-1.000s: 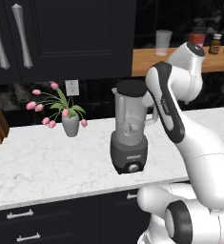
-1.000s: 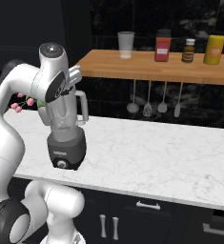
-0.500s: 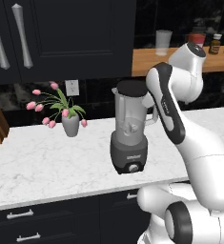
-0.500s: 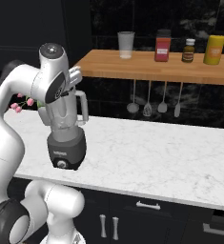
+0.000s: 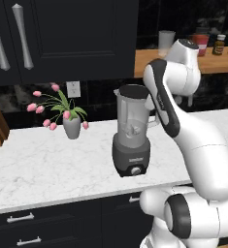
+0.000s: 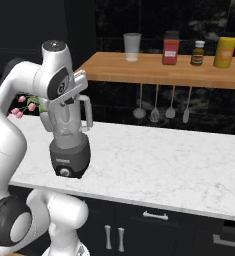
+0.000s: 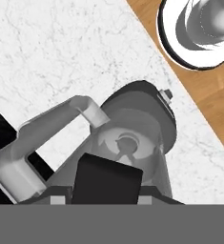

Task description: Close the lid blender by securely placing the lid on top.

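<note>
1. Our gripper (image 7: pixel 106 198) is clamped on the lid (image 7: pixel 107 183), the dark slab at the bottom of the hand view.
2. The blender (image 5: pixel 132 131) sits on the white counter (image 5: pixel 47 164), directly below the hand.
3. We're looking down at the jar aslant, and the mouth lies just under the lid; looks like lowering is what's left.

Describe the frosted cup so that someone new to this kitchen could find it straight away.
Look above the white marble counter to the wooden wall shelf. The frosted glass cup stands at the left end of its row, the only pale, open-topped item beside the capped red jar.
</note>
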Controlling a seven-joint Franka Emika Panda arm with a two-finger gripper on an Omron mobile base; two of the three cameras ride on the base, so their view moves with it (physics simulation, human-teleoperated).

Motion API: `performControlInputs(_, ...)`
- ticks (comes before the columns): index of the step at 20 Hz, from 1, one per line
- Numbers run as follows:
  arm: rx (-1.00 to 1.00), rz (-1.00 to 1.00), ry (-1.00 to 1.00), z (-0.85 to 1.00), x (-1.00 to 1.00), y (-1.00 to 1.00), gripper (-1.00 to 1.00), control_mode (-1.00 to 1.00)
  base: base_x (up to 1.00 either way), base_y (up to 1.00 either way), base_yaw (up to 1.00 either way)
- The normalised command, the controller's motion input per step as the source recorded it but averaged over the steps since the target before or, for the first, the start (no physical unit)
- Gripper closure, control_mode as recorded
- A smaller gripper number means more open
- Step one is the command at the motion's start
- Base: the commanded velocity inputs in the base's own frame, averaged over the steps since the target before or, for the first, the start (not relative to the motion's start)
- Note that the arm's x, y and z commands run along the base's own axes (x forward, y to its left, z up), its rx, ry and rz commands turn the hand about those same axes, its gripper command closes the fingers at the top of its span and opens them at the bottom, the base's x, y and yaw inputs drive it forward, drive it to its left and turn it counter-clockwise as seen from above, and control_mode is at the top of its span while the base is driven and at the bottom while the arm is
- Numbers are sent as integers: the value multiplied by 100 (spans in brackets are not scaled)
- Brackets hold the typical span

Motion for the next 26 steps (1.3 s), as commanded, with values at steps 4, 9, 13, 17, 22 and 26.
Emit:
performControlInputs(4, -9, -6, 22, -17, 0, 0, -100, -100, 0, 0, 0)
performControlInputs(9, -2, -8, 6, -1, -23, -10, -100, -100, 0, 0, 0)
performControlInputs(13, 0, -11, 0, 0, -46, -34, -100, -100, 0, 0, 0)
performControlInputs(17, 0, -13, 0, 0, -53, -42, -100, -100, 0, 0, 0)
performControlInputs(22, 0, -13, 0, 0, -63, -42, -100, -100, 0, 0, 0)
performControlInputs(26, 0, -13, 0, 0, -76, -54, -100, -100, 0, 0, 0)
